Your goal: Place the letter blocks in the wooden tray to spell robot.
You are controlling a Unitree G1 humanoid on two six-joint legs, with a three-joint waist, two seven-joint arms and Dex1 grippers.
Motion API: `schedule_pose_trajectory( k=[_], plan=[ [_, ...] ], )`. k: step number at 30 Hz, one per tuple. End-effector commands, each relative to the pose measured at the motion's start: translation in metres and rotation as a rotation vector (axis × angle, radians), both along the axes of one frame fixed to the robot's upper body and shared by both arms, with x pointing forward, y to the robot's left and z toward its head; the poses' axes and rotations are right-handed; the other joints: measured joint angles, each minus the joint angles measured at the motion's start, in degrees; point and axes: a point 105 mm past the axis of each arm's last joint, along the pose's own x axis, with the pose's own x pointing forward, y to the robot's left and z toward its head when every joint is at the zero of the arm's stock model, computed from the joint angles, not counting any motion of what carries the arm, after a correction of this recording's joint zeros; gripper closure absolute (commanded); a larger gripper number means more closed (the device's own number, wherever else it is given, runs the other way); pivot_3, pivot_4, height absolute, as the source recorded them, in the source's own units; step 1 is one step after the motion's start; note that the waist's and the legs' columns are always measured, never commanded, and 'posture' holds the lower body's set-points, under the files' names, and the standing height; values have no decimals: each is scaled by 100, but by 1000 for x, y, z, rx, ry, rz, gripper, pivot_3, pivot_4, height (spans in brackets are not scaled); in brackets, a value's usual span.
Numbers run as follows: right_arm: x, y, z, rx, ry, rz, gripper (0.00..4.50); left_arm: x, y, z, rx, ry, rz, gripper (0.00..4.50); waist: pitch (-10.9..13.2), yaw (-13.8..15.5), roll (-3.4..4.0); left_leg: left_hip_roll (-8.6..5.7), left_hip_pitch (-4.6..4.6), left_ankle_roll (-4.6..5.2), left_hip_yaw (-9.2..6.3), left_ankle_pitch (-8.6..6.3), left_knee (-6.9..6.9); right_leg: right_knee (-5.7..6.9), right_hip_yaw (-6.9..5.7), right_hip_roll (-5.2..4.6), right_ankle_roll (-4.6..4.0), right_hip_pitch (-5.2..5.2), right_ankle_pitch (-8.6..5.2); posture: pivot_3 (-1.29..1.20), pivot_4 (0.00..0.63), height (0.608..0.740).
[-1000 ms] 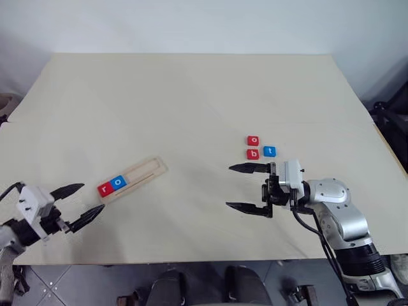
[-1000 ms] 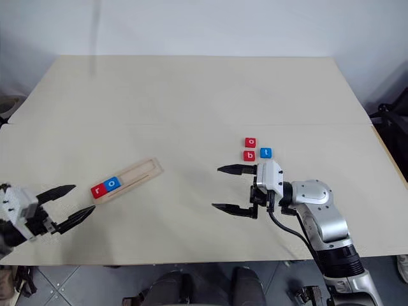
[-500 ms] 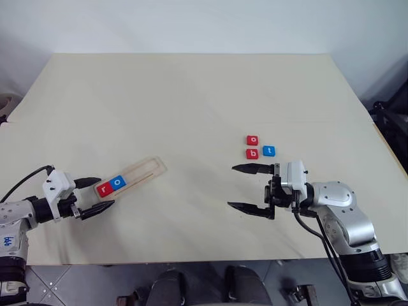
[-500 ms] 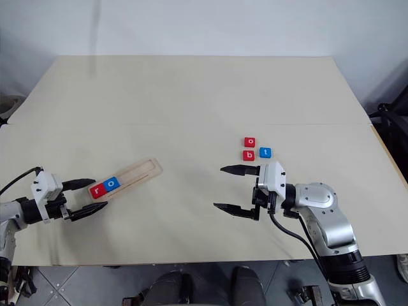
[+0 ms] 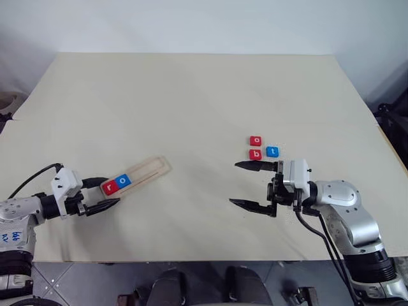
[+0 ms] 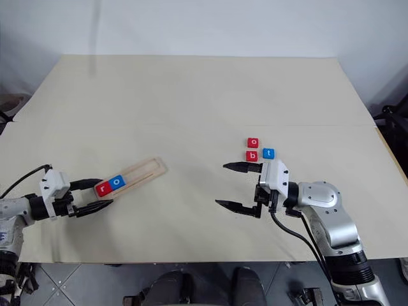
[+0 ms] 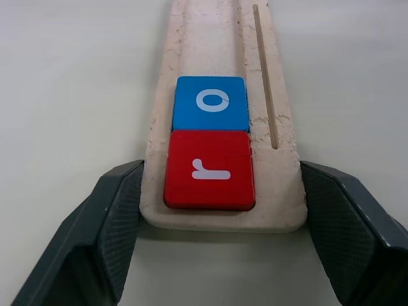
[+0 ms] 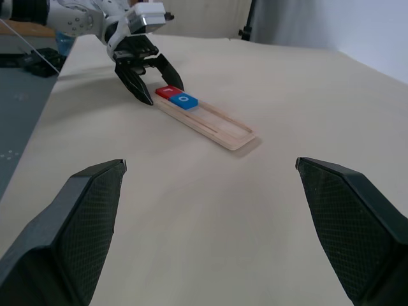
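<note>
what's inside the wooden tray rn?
Two letter blocks at the end of the wooden tray nearest the left gripper: the red r, then the blue o touching it. The rest of the groove is bare. Nothing covers it.

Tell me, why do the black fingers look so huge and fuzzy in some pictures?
In the left wrist view, the fingers sit right by the camera, so they look big and soft-edged, while the red r block stays sharp. The right wrist view is alike: the fingers loom and the wooden tray looks small.
</note>
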Motion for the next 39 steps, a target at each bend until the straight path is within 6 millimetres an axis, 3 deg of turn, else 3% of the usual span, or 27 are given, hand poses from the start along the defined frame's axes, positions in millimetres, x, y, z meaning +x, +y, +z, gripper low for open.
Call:
schedule_pose_trajectory(
  k=[1,6,9,15,20,29,30,31,39],
  plan=[
    [-2,-18,4,-14,-25,-58,0,5,-37,15,23,-50,-154,1108,0,25,-1,-1,-1,0,-1,0,1,0,0,0,0,0,0,0,150,740],
    [-10,-57,-7,-58,11,-210,0,16,-98,29,67,-83,-353,1108,0,72,-2,0,-3,0,-1,0,3,-2,0,5,1,0,1,0,150,740],
    [-20,-76,-13,-73,30,-295,0,19,-123,27,92,-65,-433,1108,0,107,-2,0,-2,0,1,0,5,-2,2,9,1,1,1,0,150,740],
    [-39,-103,-24,-84,66,-452,0,29,-154,15,136,-9,-534,1108,1,113,0,4,0,-3,4,2,5,-6,8,20,1,0,1,0,150,740],
    [-50,-107,-28,-67,80,-513,0,31,-171,10,133,30,-584,1108,1,112,0,3,0,-2,3,2,9,-7,10,19,2,3,1,0,150,740],
    [-56,-107,-29,-45,80,-563,0,38,-178,8,94,35,-554,1108,1,116,0,3,0,-2,1,2,12,-7,11,18,2,5,1,0,150,740],
    [-56,-107,-29,-43,80,-568,0,39,-178,9,88,30,-548,364,1,126,0,3,0,-2,1,2,14,-7,11,18,2,6,1,0,150,740],
    [-56,-107,-29,-42,79,-571,0,40,-179,9,84,26,-545,100,1,129,0,3,0,-2,0,1,15,-6,11,18,2,6,1,0,150,740],
    [-57,-112,-26,17,83,-635,0,38,-167,18,27,-51,-544,32,1,120,0,3,-1,-2,-3,1,19,-6,10,18,2,8,1,0,150,740]
  ],
)
